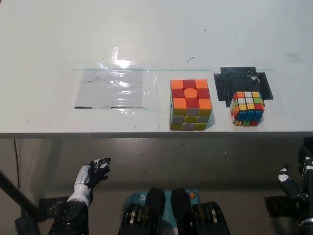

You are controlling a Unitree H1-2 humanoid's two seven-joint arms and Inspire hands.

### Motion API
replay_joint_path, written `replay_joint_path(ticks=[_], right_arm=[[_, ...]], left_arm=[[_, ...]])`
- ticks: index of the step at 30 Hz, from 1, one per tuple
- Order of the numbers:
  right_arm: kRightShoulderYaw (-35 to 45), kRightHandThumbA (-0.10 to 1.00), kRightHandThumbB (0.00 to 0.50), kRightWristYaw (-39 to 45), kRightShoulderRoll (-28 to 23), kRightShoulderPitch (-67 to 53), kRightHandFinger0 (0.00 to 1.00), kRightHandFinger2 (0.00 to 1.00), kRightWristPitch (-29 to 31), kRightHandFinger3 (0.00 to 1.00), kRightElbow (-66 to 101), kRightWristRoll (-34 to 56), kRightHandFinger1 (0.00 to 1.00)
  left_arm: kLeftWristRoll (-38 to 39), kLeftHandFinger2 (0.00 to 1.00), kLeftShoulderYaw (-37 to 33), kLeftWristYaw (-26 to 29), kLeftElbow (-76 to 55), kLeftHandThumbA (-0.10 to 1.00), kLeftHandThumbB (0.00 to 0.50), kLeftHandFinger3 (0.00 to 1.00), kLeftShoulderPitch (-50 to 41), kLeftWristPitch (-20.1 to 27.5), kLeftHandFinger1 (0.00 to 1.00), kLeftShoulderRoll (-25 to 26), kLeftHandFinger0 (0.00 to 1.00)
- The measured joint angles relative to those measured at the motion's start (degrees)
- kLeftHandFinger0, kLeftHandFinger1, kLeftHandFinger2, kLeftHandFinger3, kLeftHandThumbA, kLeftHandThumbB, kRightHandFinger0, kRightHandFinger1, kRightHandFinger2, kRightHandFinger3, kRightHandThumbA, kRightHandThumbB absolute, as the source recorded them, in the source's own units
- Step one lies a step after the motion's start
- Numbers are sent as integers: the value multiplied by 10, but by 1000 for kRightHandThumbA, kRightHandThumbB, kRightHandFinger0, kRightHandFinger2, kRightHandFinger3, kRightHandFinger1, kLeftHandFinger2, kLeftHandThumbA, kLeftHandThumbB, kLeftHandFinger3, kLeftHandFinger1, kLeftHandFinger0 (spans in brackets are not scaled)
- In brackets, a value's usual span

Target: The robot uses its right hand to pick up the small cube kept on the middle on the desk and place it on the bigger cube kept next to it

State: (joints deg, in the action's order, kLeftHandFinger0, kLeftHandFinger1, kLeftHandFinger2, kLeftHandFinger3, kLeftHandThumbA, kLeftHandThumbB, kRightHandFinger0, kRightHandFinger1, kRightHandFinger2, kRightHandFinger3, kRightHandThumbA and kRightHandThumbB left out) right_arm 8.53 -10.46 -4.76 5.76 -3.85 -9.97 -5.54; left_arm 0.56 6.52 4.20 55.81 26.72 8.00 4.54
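Multicoloured small cube (247,108) on desk (146,34), right robot hand (289,185) below

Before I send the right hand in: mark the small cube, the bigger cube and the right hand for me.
small cube (247,108): head view, on its multicoloured top face.
bigger cube (190,104): head view, on its orange and red top face.
right hand (289,186): head view, on the black hand low at the right edge, below the desk.
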Motion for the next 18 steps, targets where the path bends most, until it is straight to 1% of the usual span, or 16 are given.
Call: replay_joint_path(ticks=[1,2,3,4,5,6,9,10,11,12,13,14,15,17,18], right_arm=[[0,250,90,0,0,-2,1000,1000,-2,1000,6,0,1000],[0,253,91,1,0,-5,1000,1000,-3,1000,14,0,1000],[0,306,100,1,-1,-10,1000,1000,-4,1000,26,1,1000],[0,336,101,1,-1,-13,1000,1000,-5,1000,32,1,1000],[0,340,101,4,-2,-22,1000,1000,-9,1000,49,3,1000],[0,306,97,8,-4,-30,992,1000,-12,1000,68,6,1000],[2,309,95,19,-9,-54,987,1000,-23,1000,123,18,1000],[2,326,104,23,-13,-61,990,1000,-28,1000,142,22,1000],[3,403,134,26,-16,-66,986,1000,-33,1000,155,25,1000],[3,409,143,30,-19,-70,988,1000,-39,1000,172,27,1000],[3,434,156,34,-23,-72,995,1000,-43,1000,187,28,1000],[3,449,154,35,-25,-73,998,1000,-47,1000,196,29,1000],[2,478,158,39,-29,-73,1000,1000,-55,1000,215,31,1000],[-1,485,158,46,-34,-72,1000,1000,-66,1000,243,31,1000],[-2,487,164,48,-36,-72,1000,1000,-70,1000,253,31,1000]], left_arm=[[0,771,-1,0,0,497,114,650,0,0,785,1,863],[0,771,-1,0,1,496,114,650,0,2,785,1,863],[0,784,-1,0,1,510,129,658,0,3,807,1,885],[0,782,-1,0,2,519,129,661,0,4,808,1,890],[0,781,-1,1,2,521,129,661,0,5,808,1,890],[0,798,-1,1,2,551,114,706,0,5,809,1,880],[-2,777,-5,4,2,540,130,683,0,6,784,3,851],[-3,798,-6,5,2,541,120,704,0,7,793,3,860],[-3,806,-7,5,2,550,131,694,0,8,809,4,871],[-3,824,-7,5,3,548,121,710,0,9,831,4,892],[-3,810,-8,5,4,533,107,709,0,9,815,5,873],[-3,802,-9,5,4,525,103,705,0,9,806,5,861],[-3,795,-10,5,4,506,108,694,0,10,798,5,867],[-2,792,-9,5,4,501,109,691,0,11,796,5,868],[-1,791,-8,5,4,506,134,690,0,12,794,5,862]])
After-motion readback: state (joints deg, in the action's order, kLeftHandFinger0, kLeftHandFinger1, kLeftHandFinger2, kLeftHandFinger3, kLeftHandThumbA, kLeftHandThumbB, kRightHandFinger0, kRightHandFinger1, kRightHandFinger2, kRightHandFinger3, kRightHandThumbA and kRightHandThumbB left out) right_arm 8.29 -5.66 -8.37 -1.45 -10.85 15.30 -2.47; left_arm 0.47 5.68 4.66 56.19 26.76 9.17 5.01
